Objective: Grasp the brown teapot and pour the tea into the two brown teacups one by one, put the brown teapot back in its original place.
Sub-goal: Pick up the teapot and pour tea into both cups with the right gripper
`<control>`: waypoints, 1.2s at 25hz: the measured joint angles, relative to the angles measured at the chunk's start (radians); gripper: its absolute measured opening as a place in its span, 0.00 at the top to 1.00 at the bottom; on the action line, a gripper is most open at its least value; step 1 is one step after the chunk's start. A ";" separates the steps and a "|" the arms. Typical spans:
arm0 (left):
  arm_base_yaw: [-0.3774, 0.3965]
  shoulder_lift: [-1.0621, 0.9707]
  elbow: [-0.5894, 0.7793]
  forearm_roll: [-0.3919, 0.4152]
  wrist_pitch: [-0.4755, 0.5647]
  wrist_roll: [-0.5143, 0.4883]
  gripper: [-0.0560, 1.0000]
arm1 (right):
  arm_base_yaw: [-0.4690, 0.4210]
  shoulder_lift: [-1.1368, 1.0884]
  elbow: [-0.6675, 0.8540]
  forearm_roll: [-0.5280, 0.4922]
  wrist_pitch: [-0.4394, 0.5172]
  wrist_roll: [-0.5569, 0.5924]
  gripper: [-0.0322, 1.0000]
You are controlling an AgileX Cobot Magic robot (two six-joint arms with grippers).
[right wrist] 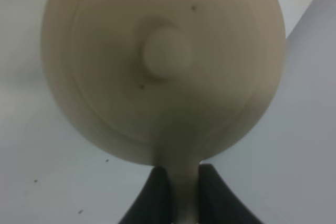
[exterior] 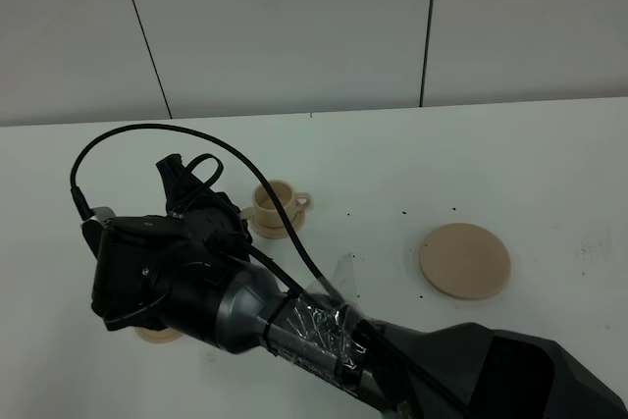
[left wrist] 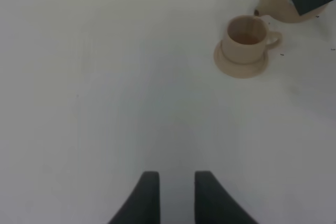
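1 teapot [right wrist: 163, 66]: lid on, gripped by its handle in the closed right end effector [right wrist: 184, 176], at the left of the table [exterior: 491, 164]. The high view hides it under the right arm [exterior: 294, 321].

1 cup [exterior: 278, 196] in plain sight: upright on its saucer [exterior: 267, 230], just beyond the arm. The left wrist view shows one cup on a saucer just beside the teapot's spout; which of the two cups cannot be told.

1 second saucer [exterior: 157, 334]: only its edge shows, near left, under the arm.

1 disc [exterior: 465, 260]: right, well apart, nothing on it.

1 left end effector [left wrist: 176, 178]: open, holding nothing, above the table.
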 joint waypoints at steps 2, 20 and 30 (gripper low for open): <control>0.000 0.000 0.000 0.000 0.000 0.001 0.72 | 0.000 0.000 0.000 -0.004 0.000 0.002 0.88; 0.000 0.000 0.000 0.000 0.000 0.000 0.72 | 0.012 0.000 0.000 -0.033 0.004 0.007 0.88; 0.000 0.000 0.000 0.000 0.000 0.000 0.72 | 0.027 0.000 0.000 -0.055 0.005 0.016 0.88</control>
